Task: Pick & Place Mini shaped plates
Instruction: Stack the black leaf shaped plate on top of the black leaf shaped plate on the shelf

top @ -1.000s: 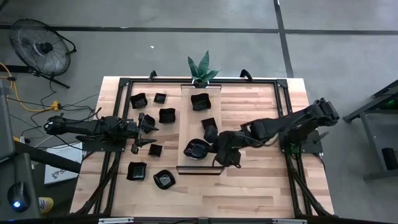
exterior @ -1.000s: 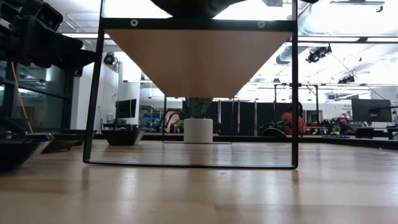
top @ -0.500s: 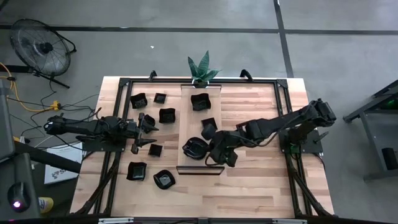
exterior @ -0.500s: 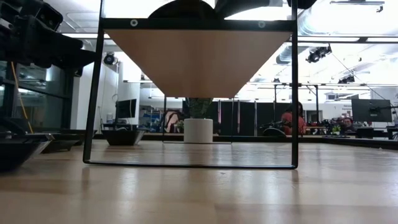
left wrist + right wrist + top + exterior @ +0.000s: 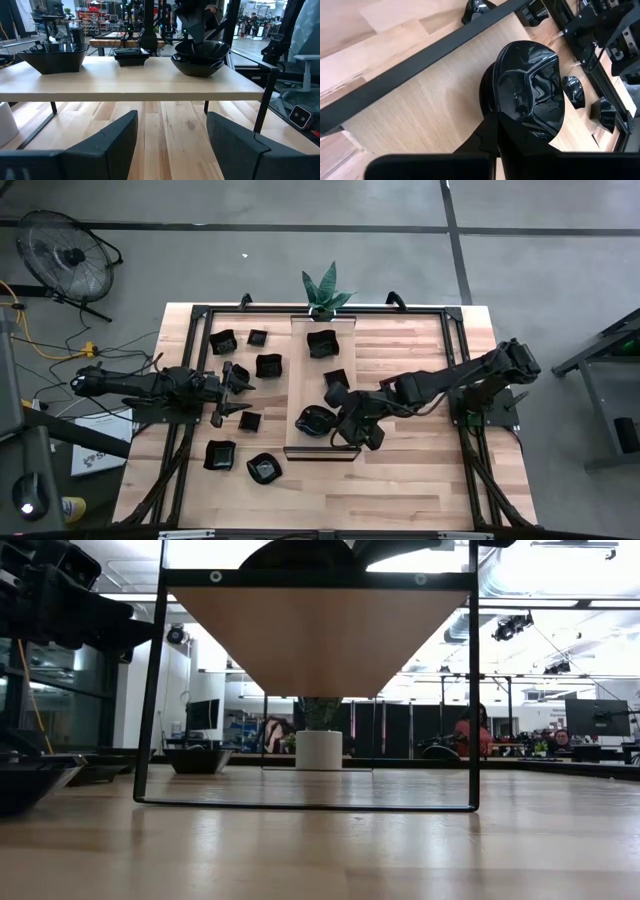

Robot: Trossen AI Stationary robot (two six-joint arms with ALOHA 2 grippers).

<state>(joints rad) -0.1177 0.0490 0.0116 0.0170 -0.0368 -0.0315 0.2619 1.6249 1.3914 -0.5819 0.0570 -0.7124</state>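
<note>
Glossy black leaf-shaped plate [image 5: 530,95] is pinched by its rim in the closed right gripper [image 5: 335,423] over the near end of the pale raised board [image 5: 300,380], so it should probably be lowered flat and let go gently, clear of the two plates [image 5: 323,343] already parked further along. Left gripper [image 5: 232,391] is kept partly open and empty among the loose plates [image 5: 262,469] on the wooden worktop [image 5: 420,480]. Further back, a potted plant [image 5: 324,288] can be seen on the table and a floor fan [image 5: 62,255] on grey concrete.

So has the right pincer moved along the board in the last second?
Yes. The right pincer, shut on a round black plate, first slid toward the pale board's left edge, then eased slightly back.
</note>
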